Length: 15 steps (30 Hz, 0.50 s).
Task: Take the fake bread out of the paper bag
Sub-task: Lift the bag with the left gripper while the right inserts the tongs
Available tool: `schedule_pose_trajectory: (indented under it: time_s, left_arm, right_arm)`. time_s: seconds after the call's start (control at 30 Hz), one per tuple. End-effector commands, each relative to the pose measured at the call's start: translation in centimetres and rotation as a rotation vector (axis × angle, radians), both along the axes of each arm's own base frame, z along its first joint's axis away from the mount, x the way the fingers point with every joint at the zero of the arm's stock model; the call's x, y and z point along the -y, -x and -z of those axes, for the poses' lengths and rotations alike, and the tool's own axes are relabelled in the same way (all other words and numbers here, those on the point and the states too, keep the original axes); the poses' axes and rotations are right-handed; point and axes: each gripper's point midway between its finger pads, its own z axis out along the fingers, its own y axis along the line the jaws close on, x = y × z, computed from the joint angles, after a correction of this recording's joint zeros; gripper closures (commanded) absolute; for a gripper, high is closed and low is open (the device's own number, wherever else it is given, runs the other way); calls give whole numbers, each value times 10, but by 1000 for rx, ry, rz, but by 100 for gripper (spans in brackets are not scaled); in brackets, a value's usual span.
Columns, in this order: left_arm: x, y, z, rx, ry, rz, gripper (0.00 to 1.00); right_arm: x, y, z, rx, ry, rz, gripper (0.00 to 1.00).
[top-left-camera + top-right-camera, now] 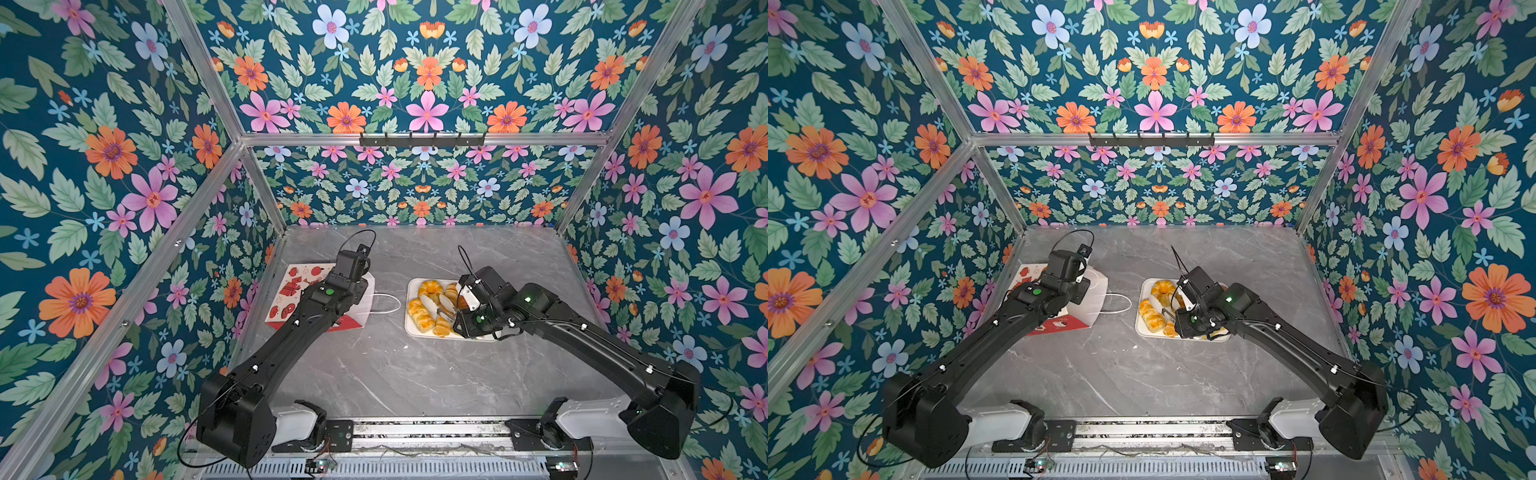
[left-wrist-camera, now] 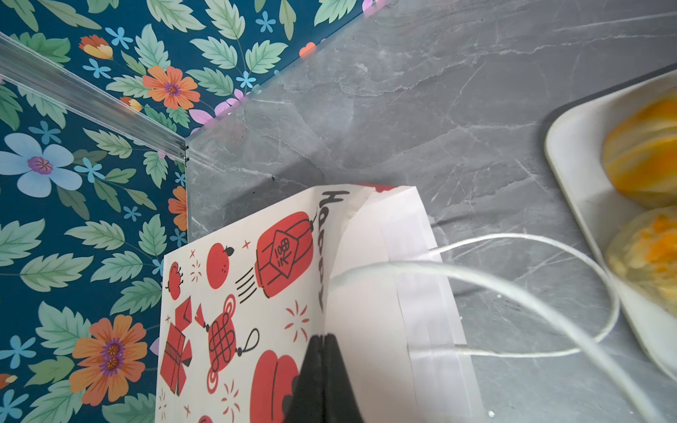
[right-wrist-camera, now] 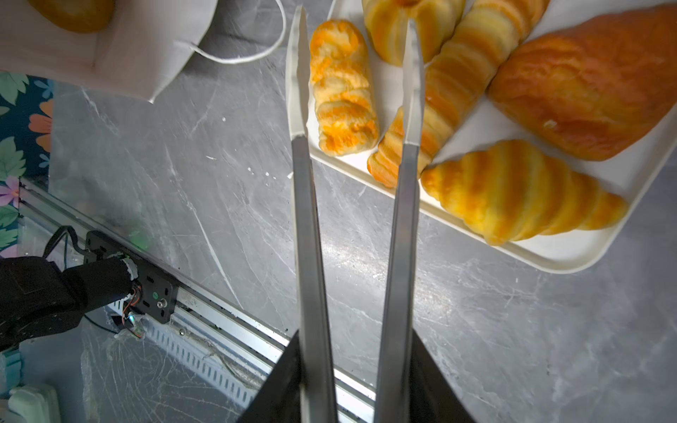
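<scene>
- Right wrist view: right gripper (image 3: 354, 22) fingers stand moderately parted and empty over the white tray (image 3: 549, 256), right of centre, holding fake bread (image 3: 513, 190).
- On the left, left gripper (image 2: 322, 342) pinches the lying paper bag (image 2: 238, 293), jaws closed; one pastry (image 3: 73, 14) sits inside.

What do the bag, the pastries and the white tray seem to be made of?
The paper bag: matte printed paper, with creased folds at its mouth. The fake bread: probably plastic or foam, with a glossy sheen and painted orange-yellow stripes. The tray: likely smooth plastic, off-white, with a rounded rim.
</scene>
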Motion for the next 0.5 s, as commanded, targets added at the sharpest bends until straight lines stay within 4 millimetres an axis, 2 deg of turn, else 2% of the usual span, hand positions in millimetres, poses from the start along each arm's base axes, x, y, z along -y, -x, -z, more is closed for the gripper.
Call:
schedule_pose_trajectory:
  time_s: [0.0,0.07,0.23,0.33,0.47]
  left_arm:
    - [9,-6,-8,30,14,31,100]
    - [12,-10,-9,32,12,40,100]
    - [21,-26,-7,40,-52,57,100]
    - [35,-38,-10,72,-66,95,100]
    - [56,-46,-21,141,-48,171,100]
  right_arm:
    - [-8,-12,-17,105,-53,-14,60]
    - [-19,-13,-24,135,-98,-42,60]
    - [-63,-13,-40,201,-238,-138,60]
    - [-81,-17,-39,198,-296,-165,60]
    - [-96,-24,-30,195,-333,-177,60]
